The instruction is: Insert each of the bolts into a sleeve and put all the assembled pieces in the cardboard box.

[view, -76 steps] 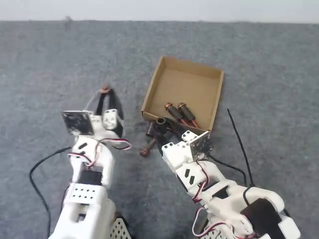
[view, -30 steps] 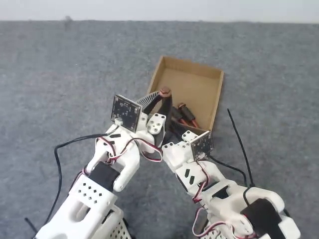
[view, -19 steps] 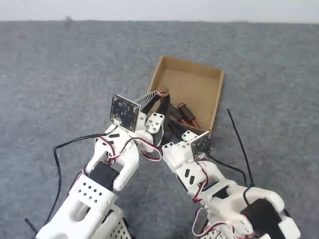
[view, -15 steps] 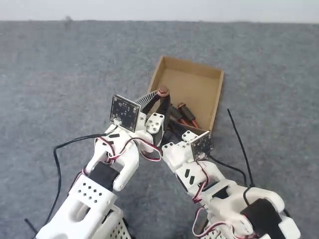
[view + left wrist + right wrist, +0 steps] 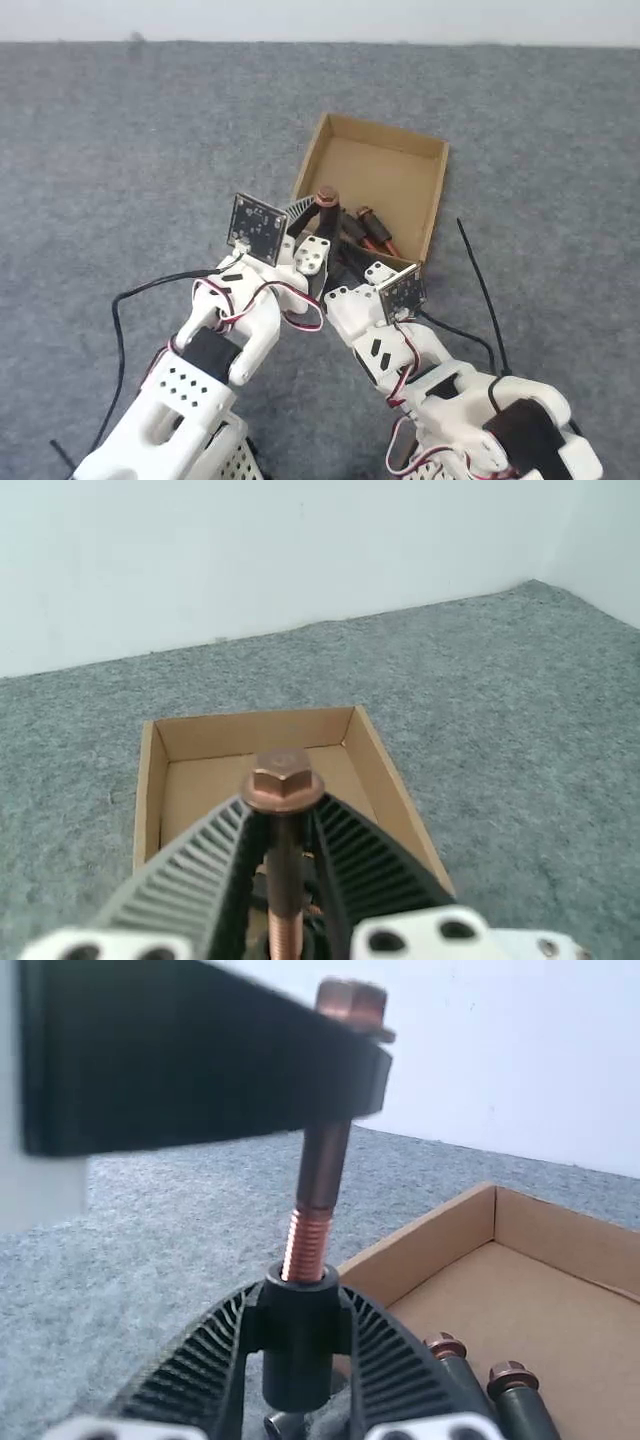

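We see a copper hex-head bolt upright, its threaded tip just entering the top of a black sleeve, at the near wall of the open cardboard box. Two assembled pieces lie side by side inside it.

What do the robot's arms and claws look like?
Both arms are white, blocky plastic: the left arm and the right arm. Thin red, white and black wires loop over them, and each carries a small square circuit board. The left gripper and right gripper have black ribbed fingers.
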Controlling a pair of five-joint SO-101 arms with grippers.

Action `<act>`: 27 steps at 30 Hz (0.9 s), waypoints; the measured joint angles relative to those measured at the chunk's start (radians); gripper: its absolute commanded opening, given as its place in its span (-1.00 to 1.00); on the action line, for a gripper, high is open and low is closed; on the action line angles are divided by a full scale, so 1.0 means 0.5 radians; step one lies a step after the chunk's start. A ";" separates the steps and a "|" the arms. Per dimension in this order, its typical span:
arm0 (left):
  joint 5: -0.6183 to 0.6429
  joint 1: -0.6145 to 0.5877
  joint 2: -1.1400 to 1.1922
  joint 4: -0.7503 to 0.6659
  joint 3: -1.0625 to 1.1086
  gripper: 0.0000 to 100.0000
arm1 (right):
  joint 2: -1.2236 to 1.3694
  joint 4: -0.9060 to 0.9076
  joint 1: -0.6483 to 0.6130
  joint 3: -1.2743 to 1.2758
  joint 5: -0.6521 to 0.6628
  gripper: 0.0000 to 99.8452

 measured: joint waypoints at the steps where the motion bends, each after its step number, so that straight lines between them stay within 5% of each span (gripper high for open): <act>1: 0.000 0.000 0.000 0.000 0.000 -0.97 | 0.000 0.000 0.000 0.000 0.000 -0.99; 27: 0.003 0.012 -0.006 -0.101 0.350 -0.97 | -0.006 0.012 0.107 0.000 0.006 -0.99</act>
